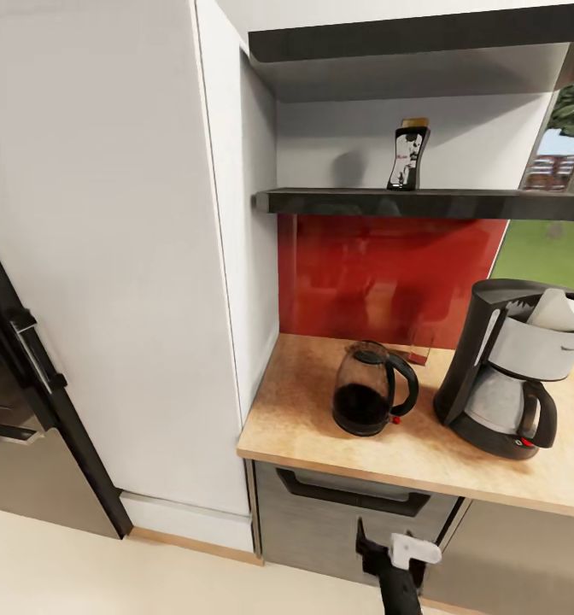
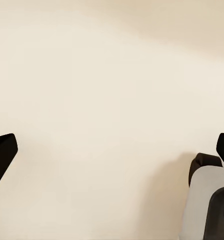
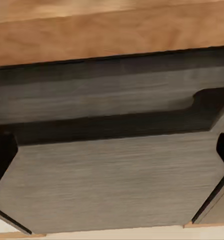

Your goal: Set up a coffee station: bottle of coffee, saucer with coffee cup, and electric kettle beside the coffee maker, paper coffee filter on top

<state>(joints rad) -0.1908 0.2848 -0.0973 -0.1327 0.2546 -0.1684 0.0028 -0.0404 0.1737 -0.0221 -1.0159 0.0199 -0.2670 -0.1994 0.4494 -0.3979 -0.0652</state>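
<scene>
Electric kettle (image 1: 371,389) beside coffee maker (image 1: 511,367); bottle of coffee (image 1: 407,154) — shelved.

Right wrist view: tan wood-grain table (image 3: 112,35) edge runs above a grey cabinet front (image 3: 107,185) with a dark recessed handle slot (image 3: 142,122). Right claw (image 3: 112,155) fingertips (image 3: 2,155) stand wide apart, nothing between them.

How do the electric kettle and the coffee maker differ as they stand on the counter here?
The electric kettle is shorter and rounded, of dark see-through glass; the coffee maker is taller, black with a white front panel. The coffee maker carries a white paper filter on top; the kettle's top is bare. Both stand upright on the kitchen countertop with black handles.
</scene>
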